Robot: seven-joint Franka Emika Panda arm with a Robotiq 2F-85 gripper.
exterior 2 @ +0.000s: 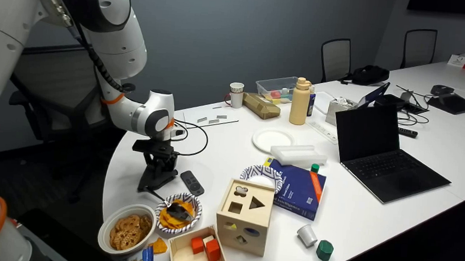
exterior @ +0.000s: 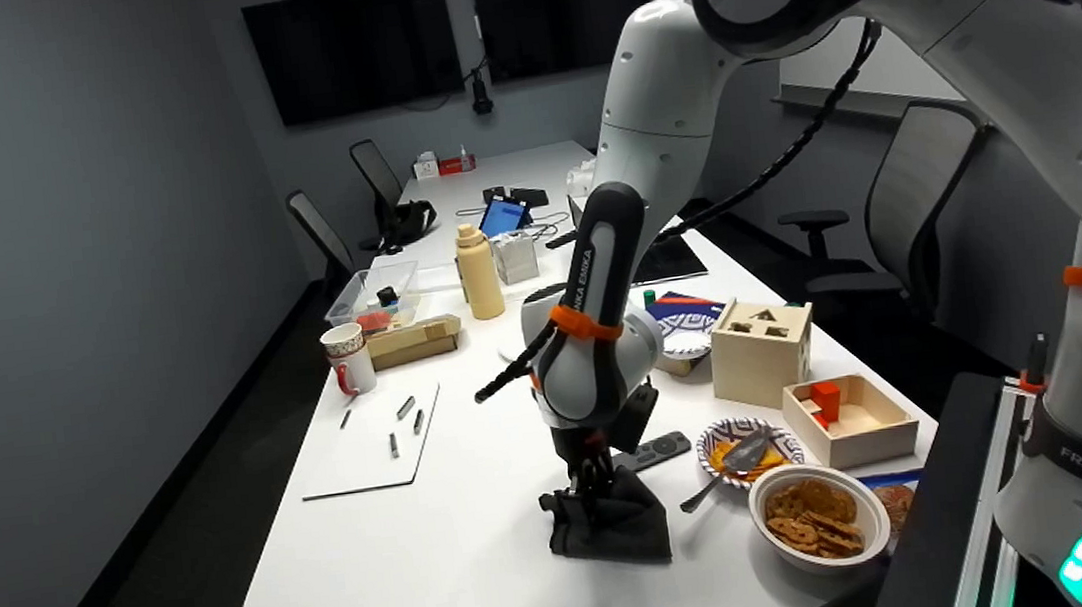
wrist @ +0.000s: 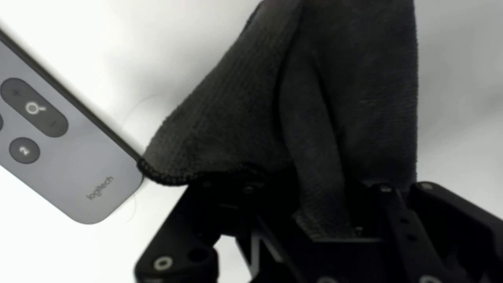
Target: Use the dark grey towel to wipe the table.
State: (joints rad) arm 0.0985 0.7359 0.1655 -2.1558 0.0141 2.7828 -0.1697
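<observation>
The dark grey towel (exterior: 620,528) lies bunched on the white table (exterior: 501,589), near its rounded end. In an exterior view the towel (exterior 2: 153,179) is dark and partly hidden by the gripper. My gripper (exterior: 589,492) points down over the towel, low at the table top. In the wrist view a raised fold of the towel (wrist: 243,118) runs up between the fingers of the gripper (wrist: 320,192), which are shut on it. The rest of the towel spreads out beyond the fingers. Its left corner reaches the end of a grey remote (wrist: 78,157).
The remote (exterior: 657,449) lies right beside the towel. A patterned bowl of chips (exterior 2: 177,214) with a dark utensil, a bowl of cookies (exterior: 818,519), a wooden tray (exterior: 851,432) and a shape box (exterior: 760,351) stand nearby. A whiteboard sheet (exterior: 367,463) and mug (exterior: 349,359) lie across.
</observation>
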